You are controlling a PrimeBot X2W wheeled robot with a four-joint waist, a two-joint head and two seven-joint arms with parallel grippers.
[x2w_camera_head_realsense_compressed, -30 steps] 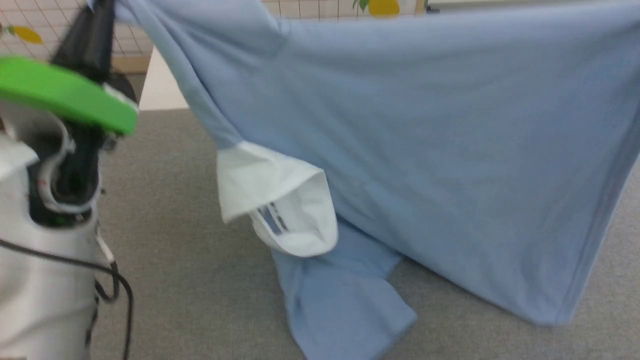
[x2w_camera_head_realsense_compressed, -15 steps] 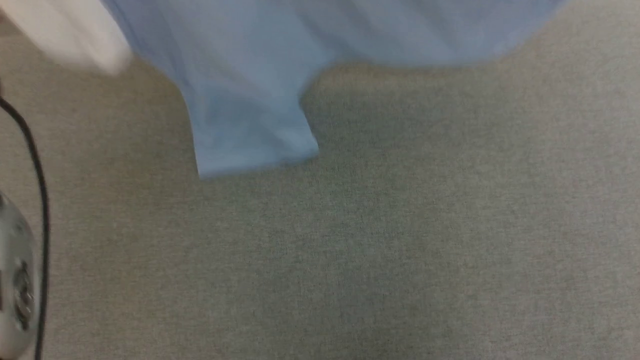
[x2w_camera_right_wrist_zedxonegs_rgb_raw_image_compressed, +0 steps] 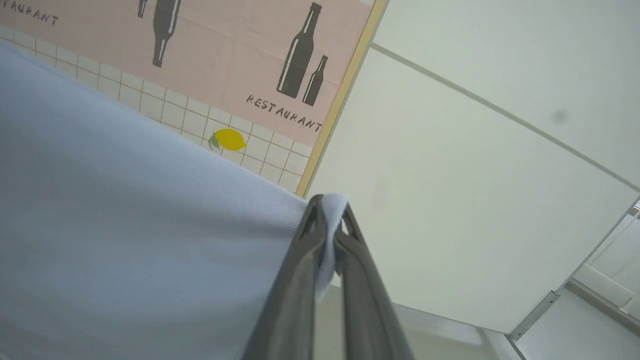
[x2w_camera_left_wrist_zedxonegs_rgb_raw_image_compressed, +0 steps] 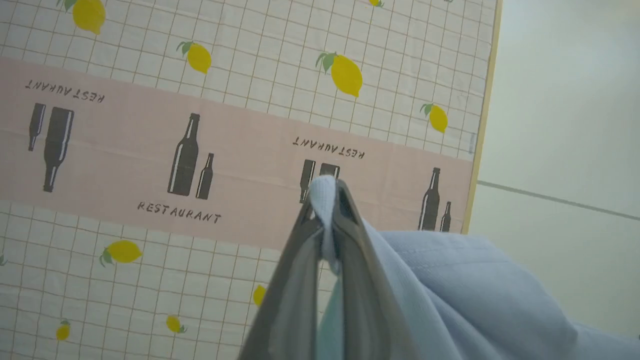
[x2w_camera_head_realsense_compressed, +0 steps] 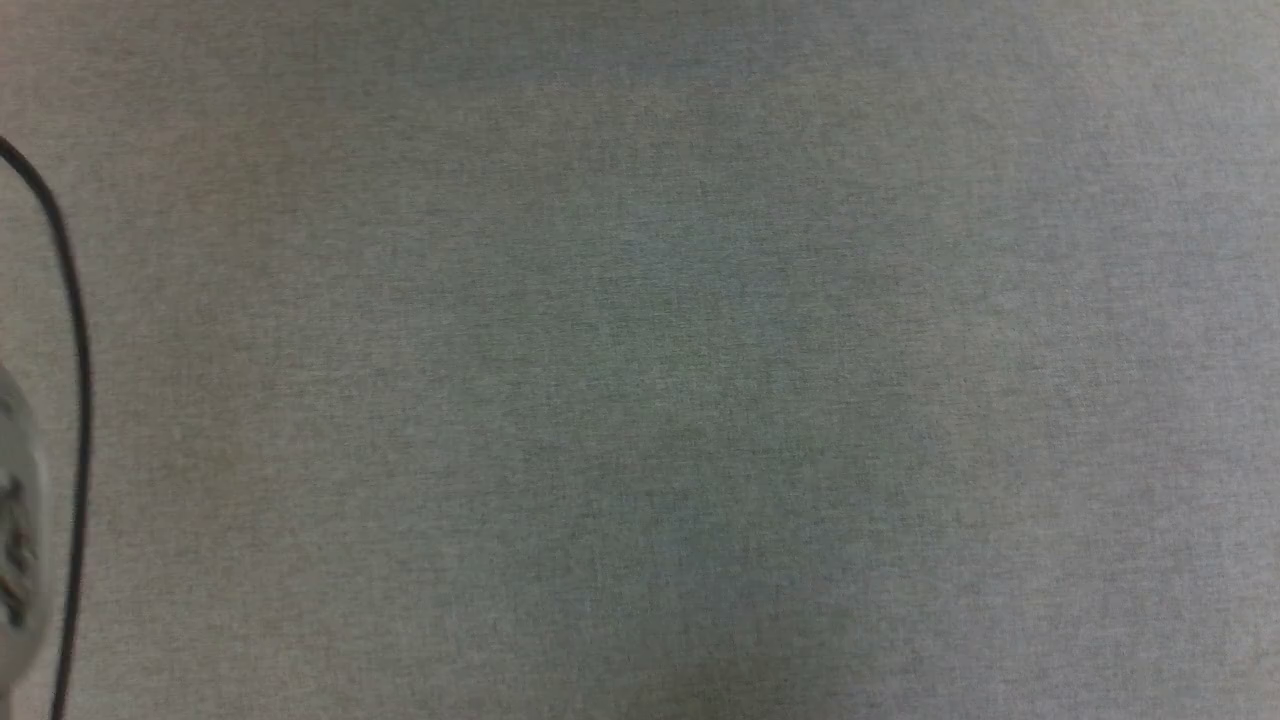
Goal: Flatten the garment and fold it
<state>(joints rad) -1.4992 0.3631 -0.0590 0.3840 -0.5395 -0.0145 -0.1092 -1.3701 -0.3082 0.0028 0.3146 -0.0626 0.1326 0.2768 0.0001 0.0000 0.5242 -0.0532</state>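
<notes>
The garment (x2w_camera_left_wrist_zedxonegs_rgb_raw_image_compressed: 450, 290) is light blue knit cloth. In the left wrist view my left gripper (x2w_camera_left_wrist_zedxonegs_rgb_raw_image_compressed: 327, 192) is shut on a bunched edge of it, and the cloth falls away to the lower right. In the right wrist view my right gripper (x2w_camera_right_wrist_zedxonegs_rgb_raw_image_compressed: 327, 207) is shut on another edge of the garment (x2w_camera_right_wrist_zedxonegs_rgb_raw_image_compressed: 125, 240), which stretches taut across the left half of that view. Both grippers point up toward a wall. The collar and logo are hidden.
The head view looks down on the grey fabric-covered table top (x2w_camera_head_realsense_compressed: 700, 400). A black cable (x2w_camera_head_realsense_compressed: 75, 400) and a pale bit of my body (x2w_camera_head_realsense_compressed: 15, 530) sit at its left edge. Behind the grippers hangs a lemon-and-bottle print cloth (x2w_camera_left_wrist_zedxonegs_rgb_raw_image_compressed: 150, 150) beside a plain pale wall (x2w_camera_right_wrist_zedxonegs_rgb_raw_image_compressed: 475, 175).
The head camera has tilted down: the hanging garment slid up and out of the head view, leaving bare grey table. Both arms moved too.
</notes>
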